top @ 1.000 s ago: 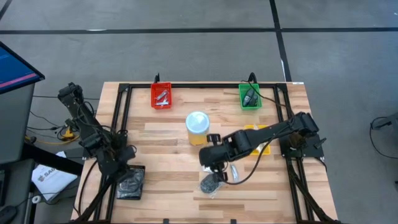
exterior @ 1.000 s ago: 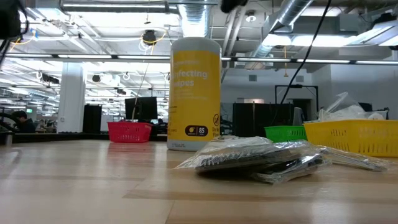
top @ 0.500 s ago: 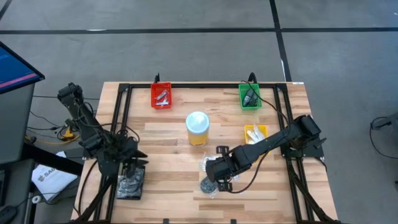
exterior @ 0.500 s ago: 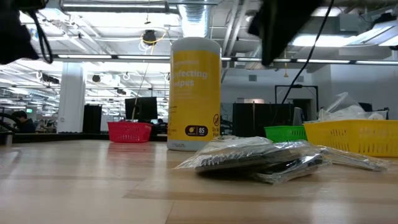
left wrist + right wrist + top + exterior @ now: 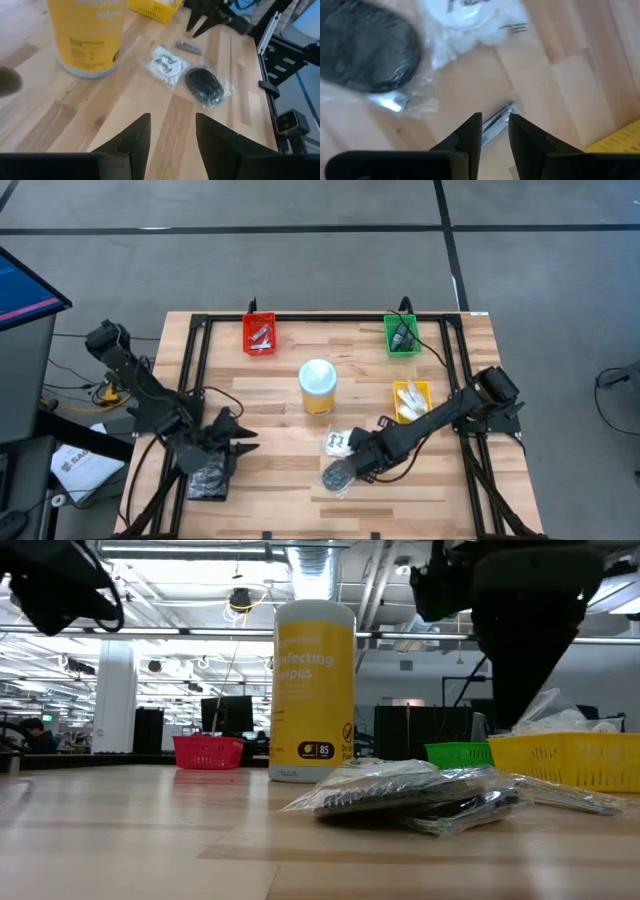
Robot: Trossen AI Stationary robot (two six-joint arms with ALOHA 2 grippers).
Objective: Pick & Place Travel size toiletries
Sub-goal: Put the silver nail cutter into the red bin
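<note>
A white sachet with black print [image 5: 338,442] and a dark round bundle in a clear bag [image 5: 337,477] lie flat on the table's near middle. The wrist views show them too, sachet [image 5: 167,62] and bundle [image 5: 365,55]. A silvery bit [image 5: 496,124] lies just to their right. My right gripper [image 5: 494,117] hangs low over that bit, open by a narrow gap and touching nothing. In the high view, my right gripper [image 5: 360,463] hides the bit. My left gripper [image 5: 172,116] is open and held above the table's left part [image 5: 238,442], facing the items.
The tall yellow tub [image 5: 318,385] stands at the table's middle. Red tray [image 5: 260,335] and green tray [image 5: 402,335] sit at the far edge. A yellow tray [image 5: 410,398] is right of the tub, and a black tray [image 5: 210,480] lies near the left corner.
My right gripper has moved toward the near edge and come down, uncovering the white sachet, and now hangs over the silvery bit. My left gripper has swung from over the black tray toward the table's middle. The items have stayed in place.
</note>
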